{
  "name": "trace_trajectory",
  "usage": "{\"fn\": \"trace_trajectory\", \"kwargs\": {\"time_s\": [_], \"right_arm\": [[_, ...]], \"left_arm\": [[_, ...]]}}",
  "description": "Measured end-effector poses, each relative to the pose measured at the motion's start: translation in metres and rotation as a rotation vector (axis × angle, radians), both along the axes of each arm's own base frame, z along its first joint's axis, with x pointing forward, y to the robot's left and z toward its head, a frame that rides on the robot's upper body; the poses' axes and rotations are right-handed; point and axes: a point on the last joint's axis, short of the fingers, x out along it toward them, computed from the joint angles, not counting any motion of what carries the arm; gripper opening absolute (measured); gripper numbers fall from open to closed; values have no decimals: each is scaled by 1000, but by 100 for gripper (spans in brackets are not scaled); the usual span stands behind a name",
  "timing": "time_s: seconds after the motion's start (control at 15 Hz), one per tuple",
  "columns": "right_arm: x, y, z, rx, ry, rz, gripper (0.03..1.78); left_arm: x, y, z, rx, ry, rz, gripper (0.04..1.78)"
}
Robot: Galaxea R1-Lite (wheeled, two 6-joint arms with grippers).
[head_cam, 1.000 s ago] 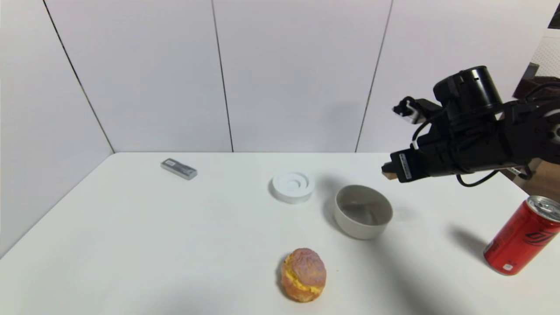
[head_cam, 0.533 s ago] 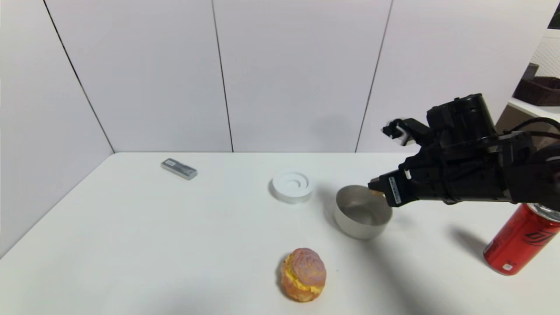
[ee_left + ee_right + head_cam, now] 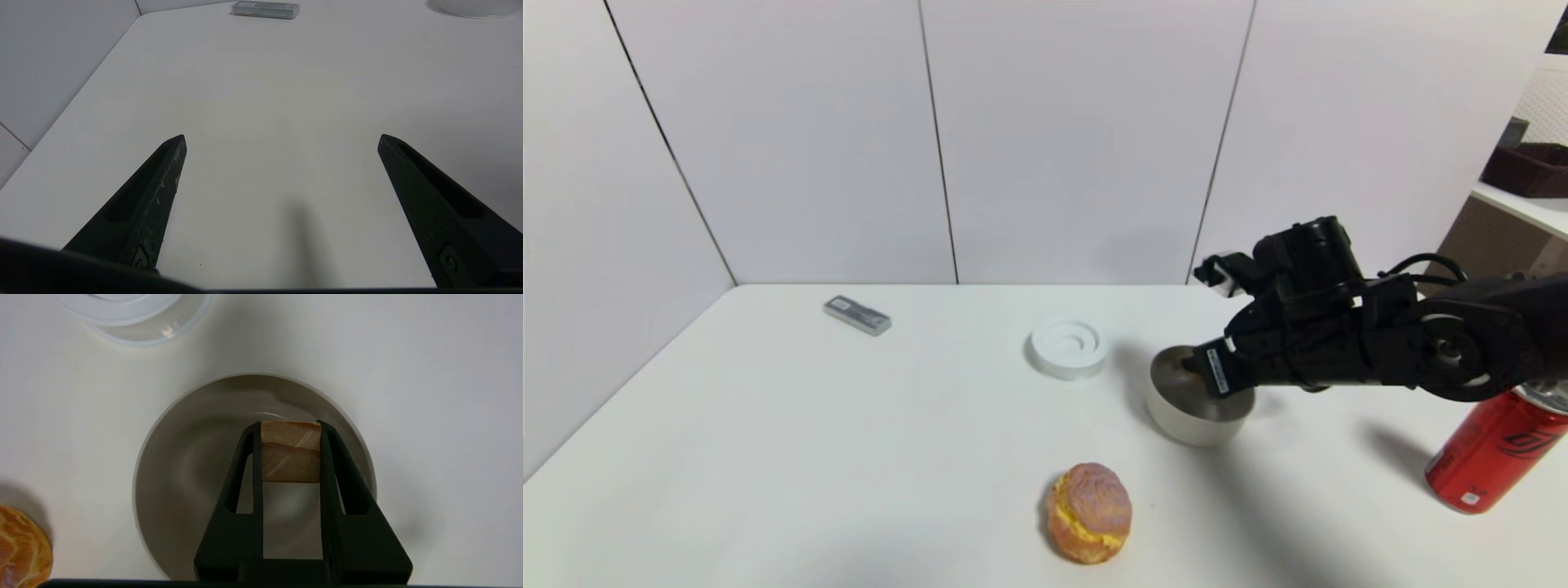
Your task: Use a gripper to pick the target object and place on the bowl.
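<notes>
My right gripper [image 3: 1197,369] [image 3: 290,435] is shut on the small light-brown wooden cube [image 3: 290,451] and holds it over the open mouth of the beige-grey bowl [image 3: 1176,420] [image 3: 175,457], at about rim height. In the head view the cube [image 3: 1192,364] is only a sliver at the fingertips. The bowl has nothing lying inside it. My left gripper [image 3: 282,141] is open and empty above bare table; it is outside the head view.
A white ring-shaped disc [image 3: 1069,347] [image 3: 135,310] lies just left of and behind the bowl. A cream-puff bun [image 3: 1089,512] [image 3: 22,549] sits in front. A grey bar [image 3: 857,315] [image 3: 265,10] lies far left at the back. A red can [image 3: 1494,441] stands at the right.
My right arm has come down and to the left with the cube, from above and right of the bowl to over its mouth. Nothing else has moved.
</notes>
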Motion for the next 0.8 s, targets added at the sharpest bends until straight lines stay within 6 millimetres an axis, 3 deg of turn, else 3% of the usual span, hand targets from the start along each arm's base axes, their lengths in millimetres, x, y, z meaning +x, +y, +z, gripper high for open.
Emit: {"fn": "trace_trajectory", "kwargs": {"time_s": [0.27,0.47,0.8], "right_arm": [[3,1,-5,-7,13,1,44],[2,1,-7,-17,27,3,84],[0,-1,3,-2,-2,-2,125]], "left_arm": [[0,0,0,0,0,0,169],[0,0,0,0,0,0,169],[0,0,0,0,0,0,169]]}}
